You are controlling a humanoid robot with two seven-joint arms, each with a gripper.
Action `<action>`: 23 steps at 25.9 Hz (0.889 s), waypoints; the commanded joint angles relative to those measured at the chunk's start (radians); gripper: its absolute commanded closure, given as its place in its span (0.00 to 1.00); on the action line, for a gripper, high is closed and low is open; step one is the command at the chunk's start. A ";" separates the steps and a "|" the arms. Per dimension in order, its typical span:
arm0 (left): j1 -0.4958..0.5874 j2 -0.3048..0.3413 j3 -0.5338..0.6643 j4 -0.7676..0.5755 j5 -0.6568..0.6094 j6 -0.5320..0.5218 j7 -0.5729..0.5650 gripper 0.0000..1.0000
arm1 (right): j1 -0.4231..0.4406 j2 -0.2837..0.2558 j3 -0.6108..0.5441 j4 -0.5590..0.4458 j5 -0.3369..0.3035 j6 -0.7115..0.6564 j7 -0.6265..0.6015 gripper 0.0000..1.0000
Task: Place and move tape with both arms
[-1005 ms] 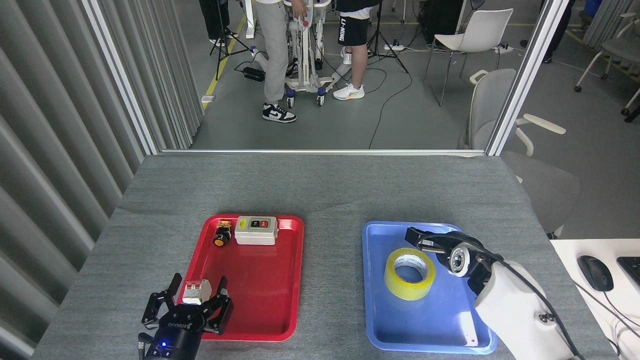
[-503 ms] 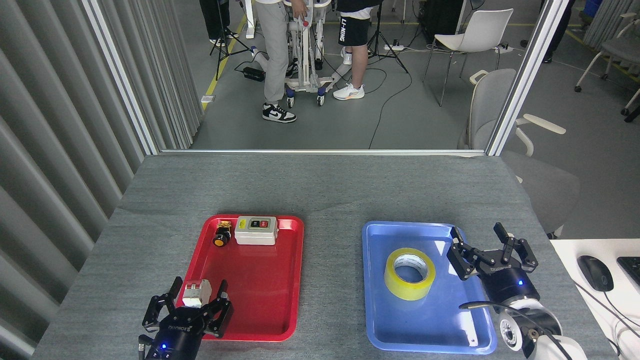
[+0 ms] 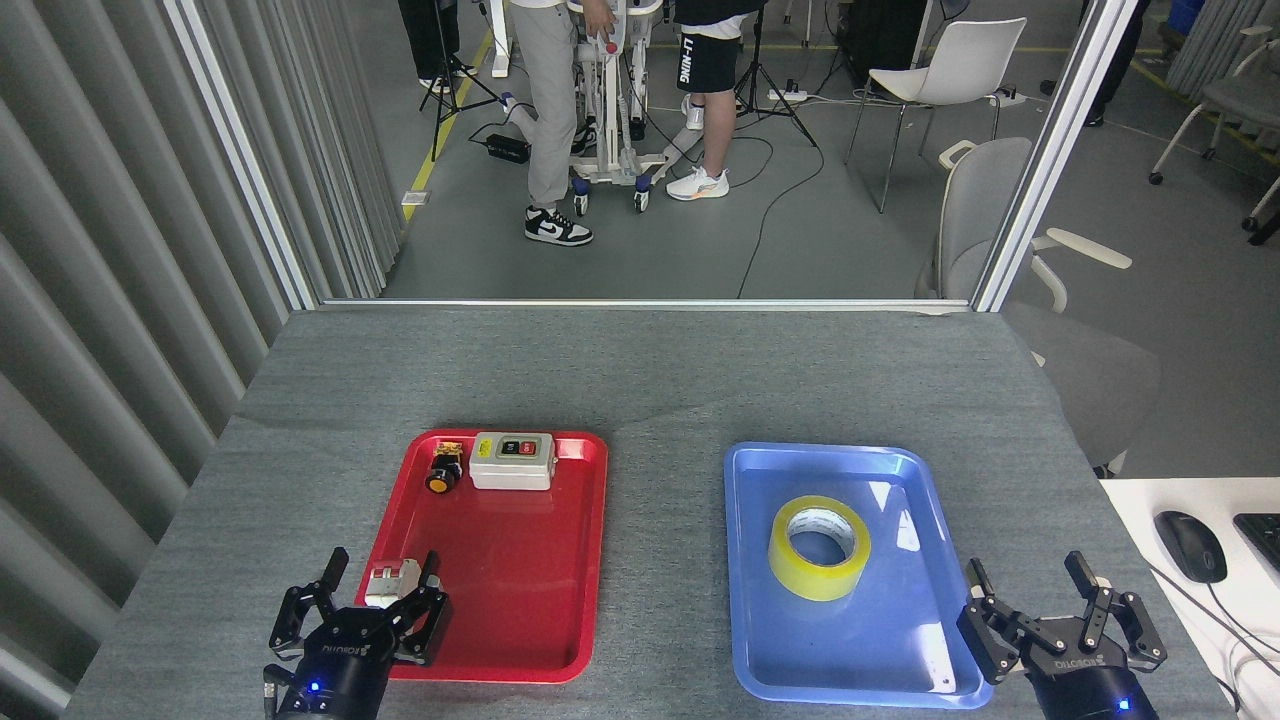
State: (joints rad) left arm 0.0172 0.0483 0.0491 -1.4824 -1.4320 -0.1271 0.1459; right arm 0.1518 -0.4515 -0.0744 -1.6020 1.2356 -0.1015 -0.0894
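The tape (image 3: 819, 547), a glossy yellow roll with a white printed core, lies flat in the middle of the blue tray (image 3: 780, 660). My right gripper (image 3: 1035, 590) stands open at the tray's near right corner, well apart from the roll, with nothing between its fingers. My left gripper (image 3: 382, 578) is open at the near left corner of the red tray (image 3: 530, 590); a small white-and-grey block (image 3: 392, 582) lies in the tray by its fingers, and I cannot tell whether they touch it.
At the red tray's far end sit a black-and-orange push button (image 3: 443, 470) and a white switch box (image 3: 512, 460). A mouse (image 3: 1190, 545) lies on a white desk at right. People, chairs and cables fill the floor beyond the table's far edge.
My right arm pulled back from beside the tape toward the near right corner of the blue tray. The left gripper shifted slightly to the left. The tape has not moved.
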 commanded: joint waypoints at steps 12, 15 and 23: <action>0.010 -0.001 0.023 0.001 0.001 0.001 0.000 0.00 | 0.043 0.002 -0.062 -0.013 -0.027 -0.004 -0.021 0.00; 0.010 -0.002 0.025 -0.001 0.008 0.001 0.000 0.00 | 0.045 0.005 -0.061 -0.012 -0.027 -0.004 -0.021 0.00; 0.009 -0.001 0.025 0.001 0.008 0.001 0.000 0.00 | 0.048 0.004 -0.059 -0.012 -0.027 -0.004 -0.021 0.00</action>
State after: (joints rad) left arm 0.0262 0.0462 0.0735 -1.4830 -1.4237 -0.1259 0.1459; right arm 0.1993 -0.4470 -0.1336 -1.6140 1.2088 -0.1061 -0.1108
